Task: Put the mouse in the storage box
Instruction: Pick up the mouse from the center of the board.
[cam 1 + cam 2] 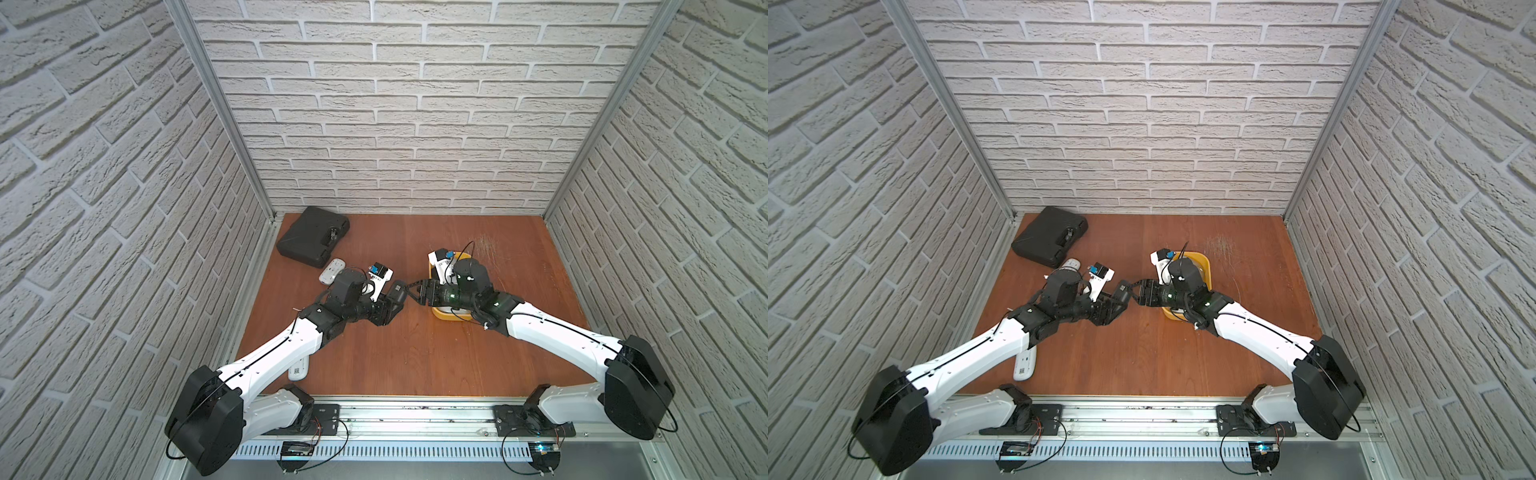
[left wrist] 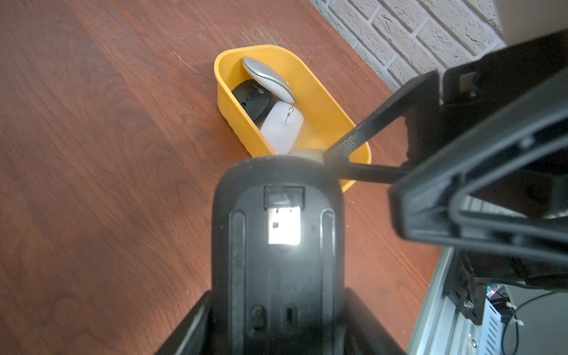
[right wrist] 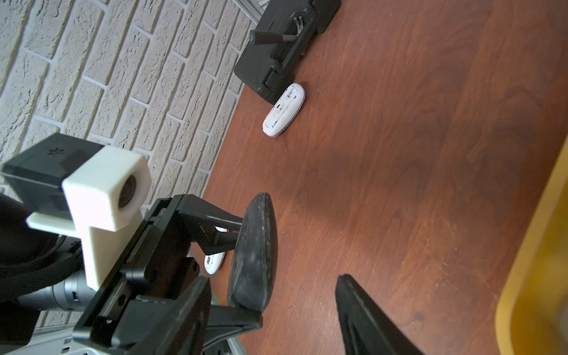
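A: Which step? B: Looks like a handover. The left end effector (image 1: 394, 296) clamps the black oval plastic mouse (image 2: 276, 246) above the tabletop (image 1: 415, 353); the right end effector (image 1: 412, 293) stands open, straddling its front.

A: Next? B: Probably right closes, left releases, then carry it to the shallow yellow plastic storage box (image 2: 233, 120) nearby.

- The mouse (image 2: 276, 246) is black and oval. Its flat bottom shows, with a small silver plug tucked into a slot.
- The left gripper (image 2: 278, 307) pinches one end of it between its fingers. The mouse hangs in the air above the table (image 2: 92, 153).
- In a top view the mouse (image 1: 398, 291) is near the storage box (image 1: 451, 319), not in it.
- The storage box is a yellow tub with round corners and an open top. It sits flat on the table.
- At least four mice lie inside it: a silver one (image 2: 267, 78), a black one (image 2: 253, 98), a white one (image 2: 282, 127) and another pale one, partly hidden.
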`<move>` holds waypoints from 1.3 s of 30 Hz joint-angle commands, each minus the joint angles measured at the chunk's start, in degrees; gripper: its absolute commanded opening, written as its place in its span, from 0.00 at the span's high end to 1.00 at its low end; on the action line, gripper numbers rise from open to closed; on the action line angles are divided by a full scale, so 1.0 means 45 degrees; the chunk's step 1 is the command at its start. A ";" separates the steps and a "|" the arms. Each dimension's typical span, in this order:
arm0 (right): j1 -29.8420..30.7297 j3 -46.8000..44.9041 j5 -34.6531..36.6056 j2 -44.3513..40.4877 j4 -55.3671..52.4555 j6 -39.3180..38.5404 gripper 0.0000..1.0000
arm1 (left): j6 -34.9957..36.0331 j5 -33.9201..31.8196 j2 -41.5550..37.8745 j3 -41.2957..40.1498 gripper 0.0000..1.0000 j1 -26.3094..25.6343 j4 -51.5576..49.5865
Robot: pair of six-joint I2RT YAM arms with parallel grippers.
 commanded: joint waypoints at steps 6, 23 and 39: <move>0.0611 0.0647 -0.0812 0.1587 0.1893 0.1122 0.42 | 0.0049 0.0171 -0.0198 -0.0283 0.48 -0.0092 0.0867; 0.1135 0.1458 -0.0593 0.2490 0.1799 0.0527 0.79 | 0.0049 -0.0134 -0.0610 -0.0579 0.18 -0.0093 0.0779; -0.0667 0.2347 0.9019 0.0435 -0.4468 -0.6440 0.83 | -0.1577 -0.5645 -0.3197 -0.1947 0.02 0.1811 -0.1547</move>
